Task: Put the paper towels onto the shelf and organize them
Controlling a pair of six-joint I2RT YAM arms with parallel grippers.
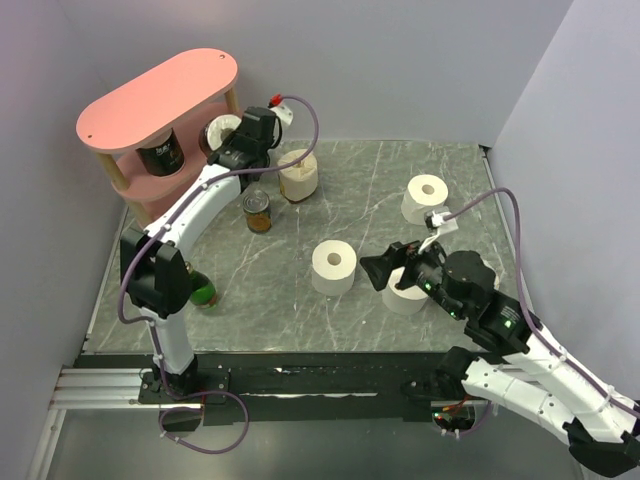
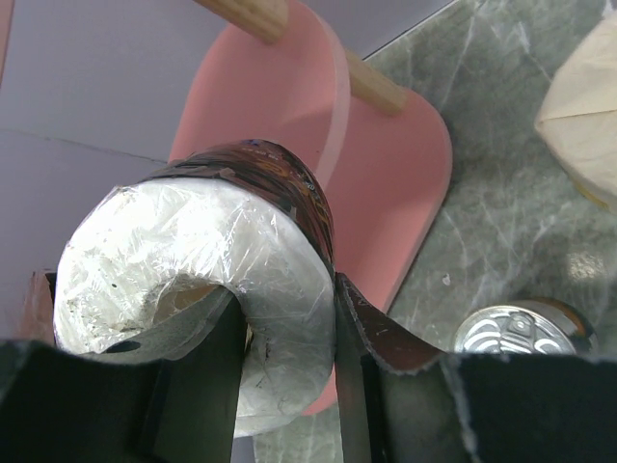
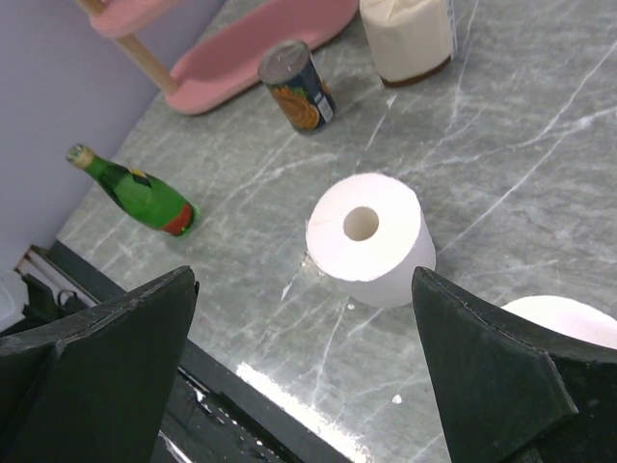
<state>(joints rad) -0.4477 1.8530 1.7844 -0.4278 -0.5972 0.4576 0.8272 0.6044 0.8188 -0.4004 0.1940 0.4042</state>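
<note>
Notes left gripper clamped on wrapped roll, core toward wrist. Notes right gripper spread wide, upright roll ahead between jaws. Finds can lettering unreadable.

Bright diffuse light; soft shadows; close foreground blurred.

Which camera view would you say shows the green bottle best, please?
The right wrist view: the bottle is seen whole there, cap to base, with nothing in front of it. The top view catches only a small green part beside the left arm, which hides the rest. The left wrist view does not show it.
</note>
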